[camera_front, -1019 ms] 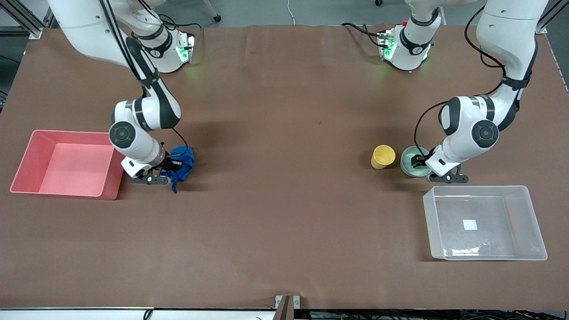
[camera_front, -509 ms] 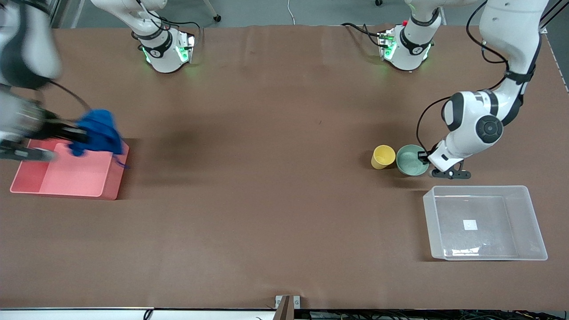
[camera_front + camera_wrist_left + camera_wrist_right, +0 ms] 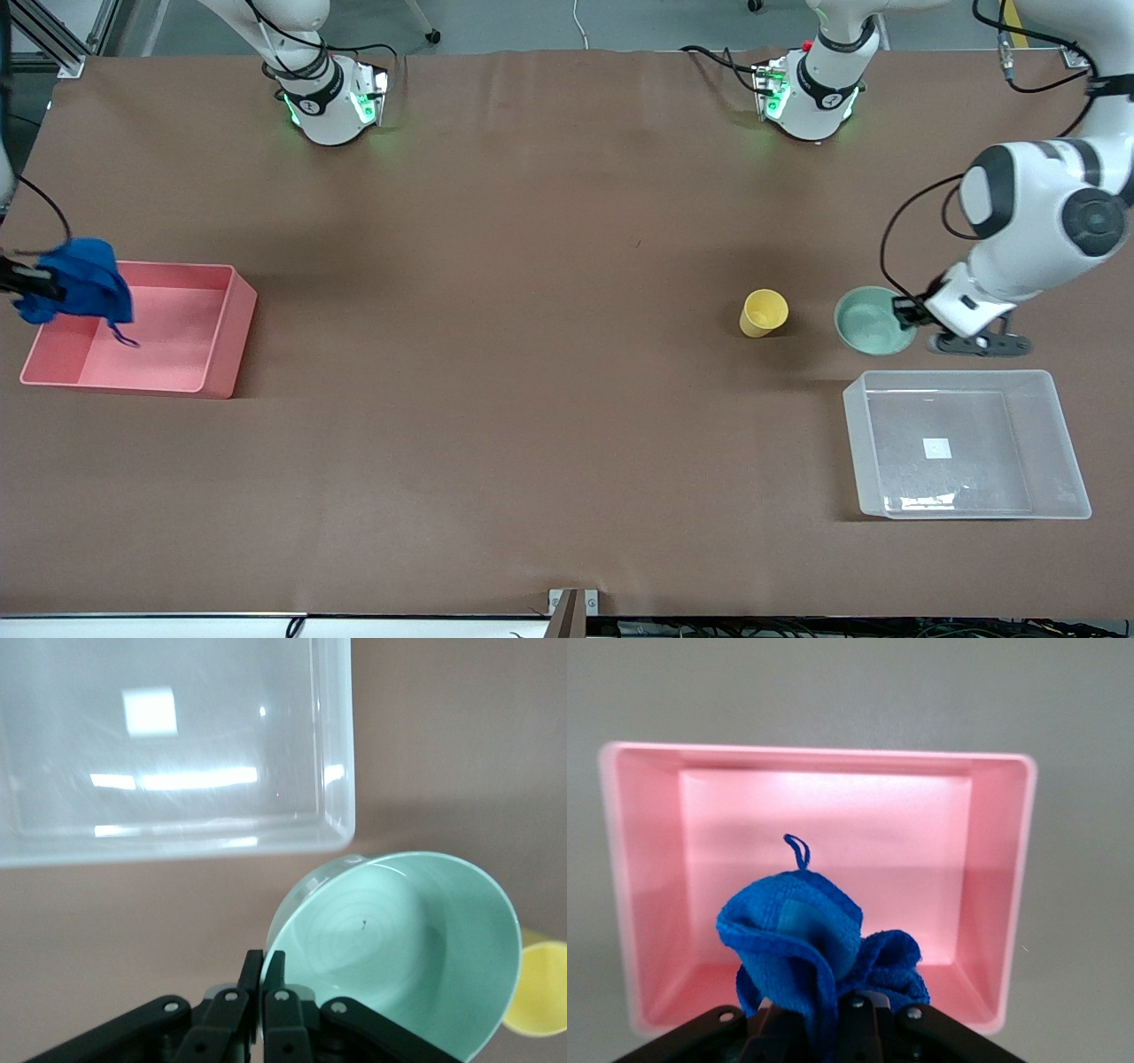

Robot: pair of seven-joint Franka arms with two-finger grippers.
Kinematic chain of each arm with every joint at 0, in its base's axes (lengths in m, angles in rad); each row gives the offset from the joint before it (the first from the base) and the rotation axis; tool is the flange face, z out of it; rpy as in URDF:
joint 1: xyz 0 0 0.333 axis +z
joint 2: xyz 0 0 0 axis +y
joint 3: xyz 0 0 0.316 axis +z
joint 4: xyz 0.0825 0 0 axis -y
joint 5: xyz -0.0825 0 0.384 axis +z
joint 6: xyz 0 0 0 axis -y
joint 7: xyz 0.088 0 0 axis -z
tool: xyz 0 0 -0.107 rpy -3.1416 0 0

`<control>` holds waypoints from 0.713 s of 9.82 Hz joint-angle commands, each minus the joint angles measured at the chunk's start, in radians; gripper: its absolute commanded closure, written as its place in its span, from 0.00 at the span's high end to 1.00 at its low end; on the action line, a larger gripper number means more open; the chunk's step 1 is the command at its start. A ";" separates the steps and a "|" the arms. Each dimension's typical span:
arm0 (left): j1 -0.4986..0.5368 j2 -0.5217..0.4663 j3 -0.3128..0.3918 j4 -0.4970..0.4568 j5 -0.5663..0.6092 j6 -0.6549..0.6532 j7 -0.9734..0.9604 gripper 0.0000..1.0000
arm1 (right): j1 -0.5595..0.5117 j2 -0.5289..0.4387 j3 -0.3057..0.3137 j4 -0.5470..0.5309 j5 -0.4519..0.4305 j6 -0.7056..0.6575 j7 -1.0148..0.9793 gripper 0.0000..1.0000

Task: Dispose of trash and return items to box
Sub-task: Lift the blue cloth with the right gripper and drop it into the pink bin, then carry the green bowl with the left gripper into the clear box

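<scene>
My right gripper (image 3: 40,283) is shut on the bright blue trash wad (image 3: 80,282) and holds it up over the pink bin (image 3: 226,332); the wad (image 3: 806,943) hangs over the bin (image 3: 1001,895) in the right wrist view, thin tail dangling. My left gripper (image 3: 905,312) is shut on the rim of the mint-green bowl (image 3: 870,323), lifted and tilted above the table. In the left wrist view the fingers (image 3: 264,988) pinch the bowl's (image 3: 407,939) rim. The yellow cup (image 3: 764,313) stands on the table beside the bowl. The clear box (image 3: 966,447) with its white label lies nearer the front camera.
The pink bin sits at the right arm's end of the table. The clear box (image 3: 177,744) lies at the left arm's end. Both arm bases stand along the table's edge farthest from the front camera.
My right gripper lifted the blue wad off the table and carried it over the pink bin. My left gripper lifted the bowl and moved it away from the yellow cup, toward the table's end.
</scene>
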 commanded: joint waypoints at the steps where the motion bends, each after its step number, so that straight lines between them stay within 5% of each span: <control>1: 0.005 0.195 0.019 0.224 -0.013 -0.018 0.014 0.01 | -0.001 0.074 0.029 -0.109 -0.006 0.202 0.002 0.05; 3: 0.007 0.334 0.079 0.411 -0.120 -0.019 0.052 0.01 | 0.014 0.146 0.031 -0.181 -0.005 0.395 0.011 0.10; 5: 0.007 0.474 0.131 0.533 -0.216 -0.019 0.164 0.01 | 0.016 0.165 0.037 -0.183 0.027 0.391 0.014 1.00; 7: 0.004 0.572 0.154 0.585 -0.249 -0.010 0.178 0.01 | 0.025 0.143 0.040 -0.180 0.047 0.348 0.017 1.00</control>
